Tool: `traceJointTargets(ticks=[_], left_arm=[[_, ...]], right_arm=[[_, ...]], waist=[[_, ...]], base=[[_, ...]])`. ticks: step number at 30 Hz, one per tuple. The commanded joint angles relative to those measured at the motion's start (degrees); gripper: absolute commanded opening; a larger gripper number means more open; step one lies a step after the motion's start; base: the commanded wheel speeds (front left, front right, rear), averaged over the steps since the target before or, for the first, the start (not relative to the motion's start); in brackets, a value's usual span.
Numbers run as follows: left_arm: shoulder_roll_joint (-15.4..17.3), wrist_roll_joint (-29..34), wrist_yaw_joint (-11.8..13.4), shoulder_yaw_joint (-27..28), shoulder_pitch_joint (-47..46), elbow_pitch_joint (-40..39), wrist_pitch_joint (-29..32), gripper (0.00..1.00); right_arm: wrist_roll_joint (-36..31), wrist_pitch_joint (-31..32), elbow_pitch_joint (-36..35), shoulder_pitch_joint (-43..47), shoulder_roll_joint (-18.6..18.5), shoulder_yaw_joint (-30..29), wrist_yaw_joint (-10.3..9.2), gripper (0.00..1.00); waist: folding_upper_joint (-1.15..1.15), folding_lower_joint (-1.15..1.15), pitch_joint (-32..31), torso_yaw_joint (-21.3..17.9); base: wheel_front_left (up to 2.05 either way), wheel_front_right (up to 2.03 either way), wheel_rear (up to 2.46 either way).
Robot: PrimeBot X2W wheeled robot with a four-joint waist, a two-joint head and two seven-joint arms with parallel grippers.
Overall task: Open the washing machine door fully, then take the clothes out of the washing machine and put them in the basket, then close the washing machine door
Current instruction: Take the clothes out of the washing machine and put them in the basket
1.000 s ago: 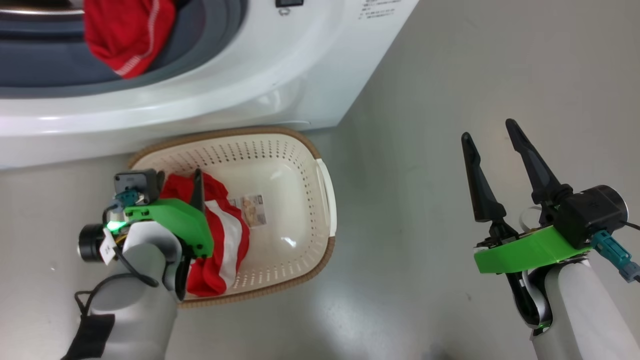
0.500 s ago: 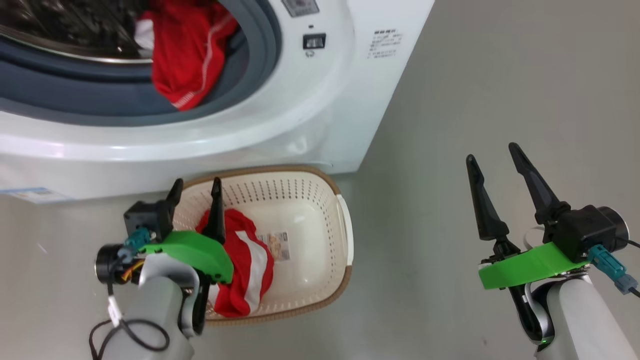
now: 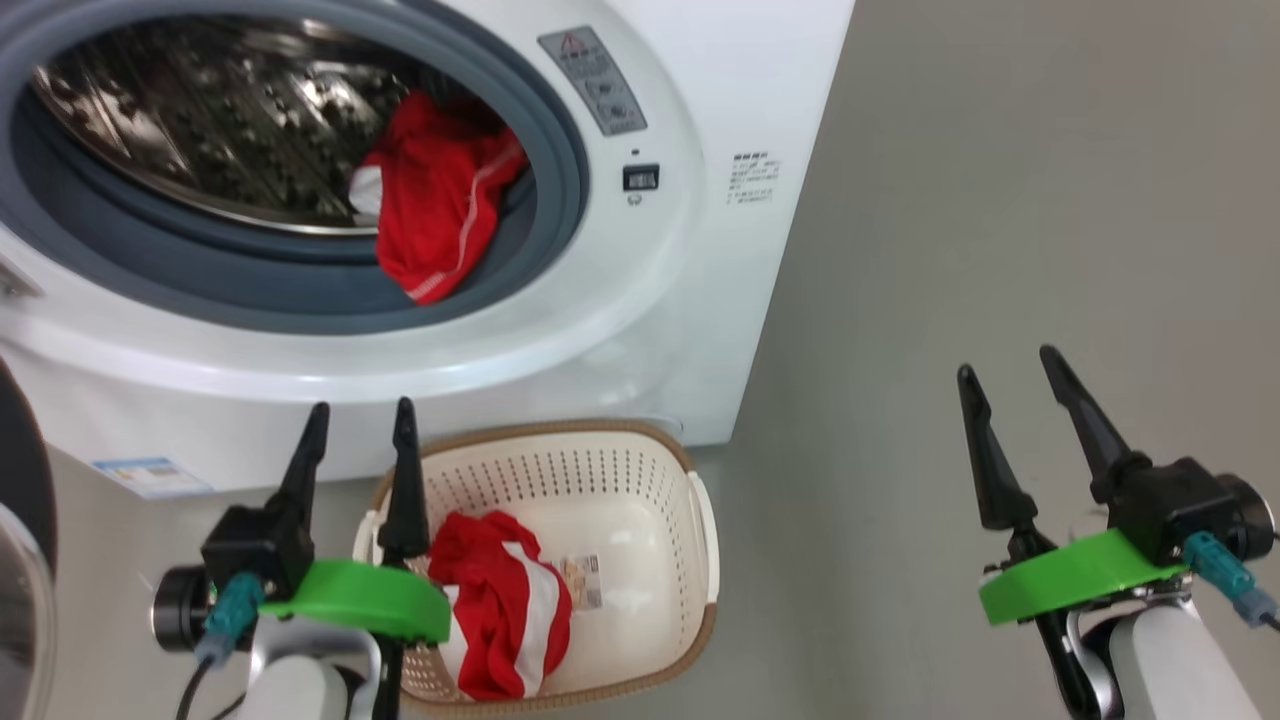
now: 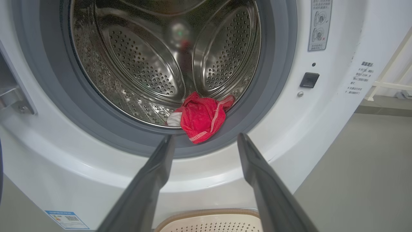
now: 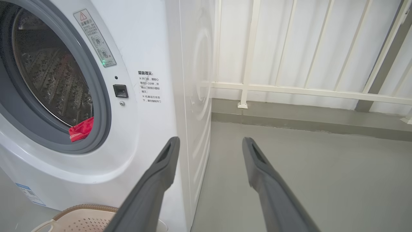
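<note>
The white washing machine (image 3: 650, 330) stands open, its steel drum (image 4: 154, 58) bare apart from one piece of the clothes. That red garment with white trim (image 3: 440, 215) (image 4: 201, 116) (image 5: 82, 129) hangs over the grey ring at the drum's lower right. A second red and white garment (image 3: 505, 600) lies in the cream basket (image 3: 640, 470) on the floor in front of the machine. My left gripper (image 3: 362, 420) (image 4: 206, 136) is open and empty above the basket's left rim, pointing at the drum. My right gripper (image 3: 1008, 365) (image 5: 210, 139) is open and empty over the floor, right of the machine. The dark washing machine door (image 3: 20, 560) shows at the far left edge.
Grey floor (image 3: 950, 250) stretches to the right of the machine. A white railing (image 5: 289, 90) runs behind it. A small blue label (image 3: 150, 475) sits low on the machine's front.
The head camera has tilted up, so more of the drum shows. My left gripper has lifted off the garment in the basket and now points at the drum. The right gripper has risen a little.
</note>
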Motion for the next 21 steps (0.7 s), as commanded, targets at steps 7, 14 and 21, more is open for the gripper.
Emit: traceJointTargets(ticks=[7, 14, 21], left_arm=[[0.79, 1.85, -0.71, 2.73, 6.18, -7.7, -0.67, 1.0], [1.03, 2.59, -0.46, 3.96, 10.68, -12.32, -0.68, 1.0], [1.22, 3.76, 1.34, 3.96, 15.09, -15.36, -0.66, 1.0]], right_arm=[[-1.41, -0.37, -1.08, 3.28, -0.17, 0.85, 0.25, 1.0], [-2.21, -0.37, -2.44, 5.68, -0.17, 0.75, 0.25, 1.0], [-2.64, -0.37, -3.37, 8.05, -0.17, 0.91, 0.25, 1.0]], waist=[[0.0, 0.0, -6.66, -0.3], [0.0, 0.0, -8.54, -1.19], [0.0, 0.0, -10.44, -1.95]], base=[[0.0, 0.0, 0.0], [0.0, 0.0, 0.0], [0.0, 0.0, 0.0]])
